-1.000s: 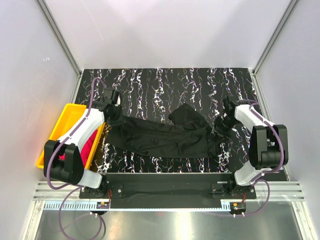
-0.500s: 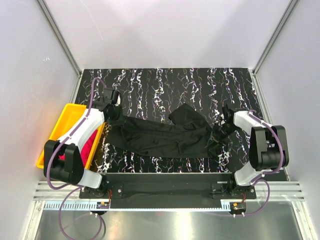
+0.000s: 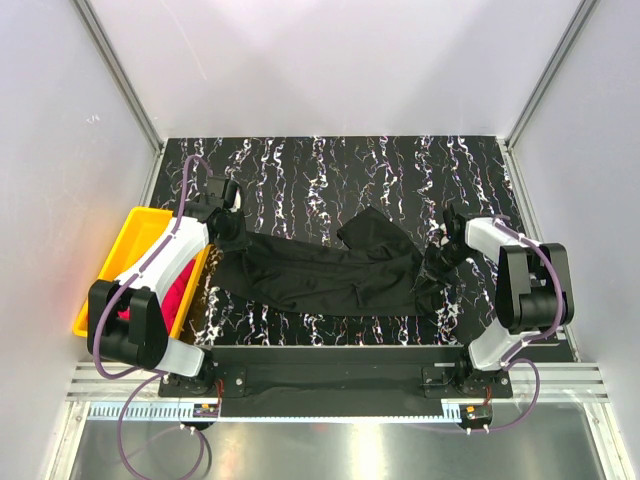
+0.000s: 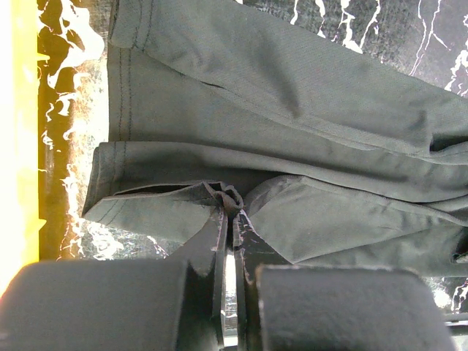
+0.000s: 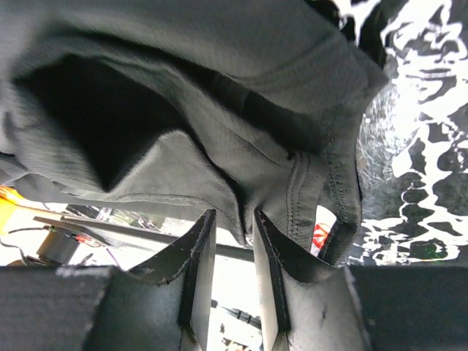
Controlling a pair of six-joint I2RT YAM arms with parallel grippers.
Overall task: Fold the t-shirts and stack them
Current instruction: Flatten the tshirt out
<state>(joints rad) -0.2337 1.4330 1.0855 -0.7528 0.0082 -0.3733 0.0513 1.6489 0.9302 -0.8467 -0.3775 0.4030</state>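
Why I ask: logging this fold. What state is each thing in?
black t-shirt: stretched across the mat, loosely bunched, pinched at the left end.
pink t-shirt: lying in the yellow tray, mostly hidden.
left gripper: shut on the black t-shirt.
right gripper: part open at the black t-shirt.

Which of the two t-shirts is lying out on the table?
The black t-shirt, stretched across the patterned table. The pink t-shirt is bunched in the yellow tray at the left.
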